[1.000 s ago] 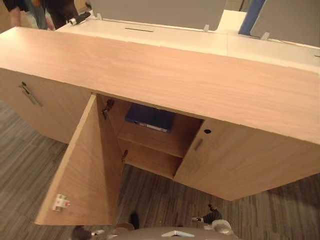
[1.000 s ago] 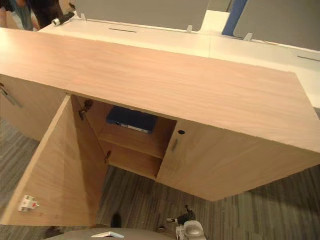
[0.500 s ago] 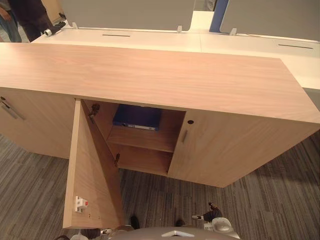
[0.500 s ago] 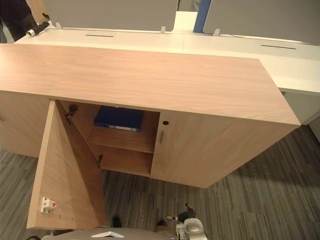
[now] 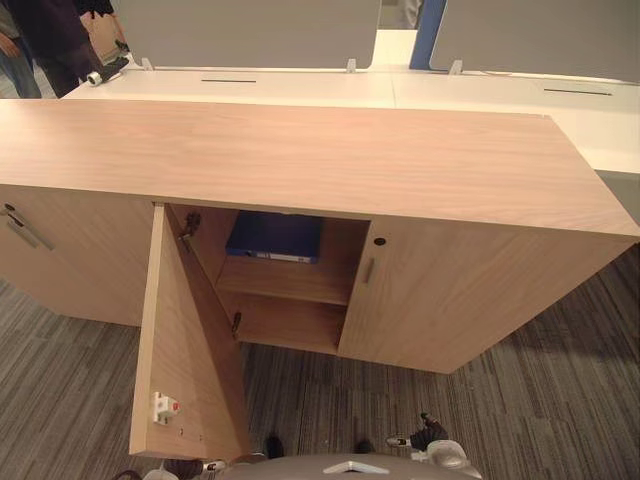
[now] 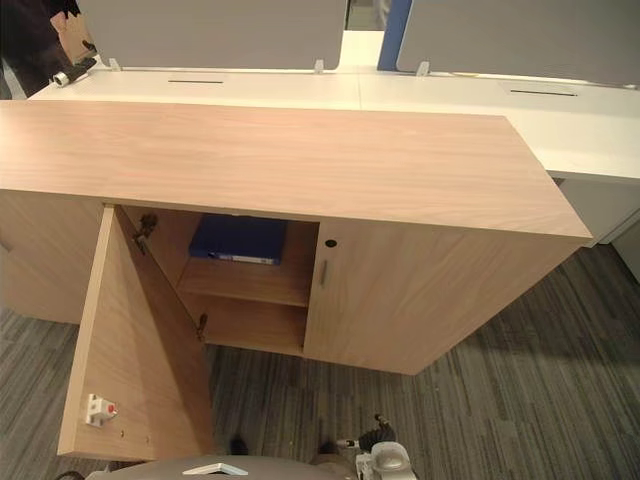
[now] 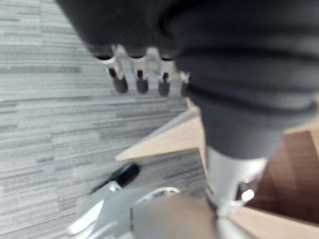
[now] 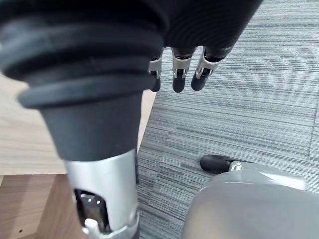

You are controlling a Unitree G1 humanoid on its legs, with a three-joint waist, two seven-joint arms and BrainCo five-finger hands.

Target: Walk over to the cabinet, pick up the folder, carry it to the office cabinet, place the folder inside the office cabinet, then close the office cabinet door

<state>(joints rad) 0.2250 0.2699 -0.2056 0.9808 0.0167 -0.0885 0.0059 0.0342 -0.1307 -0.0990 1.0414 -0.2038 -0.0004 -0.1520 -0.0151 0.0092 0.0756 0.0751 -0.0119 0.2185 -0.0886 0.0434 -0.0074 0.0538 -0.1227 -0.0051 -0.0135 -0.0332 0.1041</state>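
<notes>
Loosely straight, the fingers [image 7: 120, 83] of the left hand [image 7: 134, 35] hang over the grey carpet [image 7: 45, 124], holding nothing. The right hand [image 8: 199, 25] likewise has relaxed, empty fingers [image 8: 179, 79] above the carpet. Ahead, the wooden office cabinet [image 5: 300, 150] stands with its left door [image 5: 185, 340] swung wide. The blue folder [image 5: 275, 236] lies flat on the upper shelf [image 5: 290, 282] inside.
</notes>
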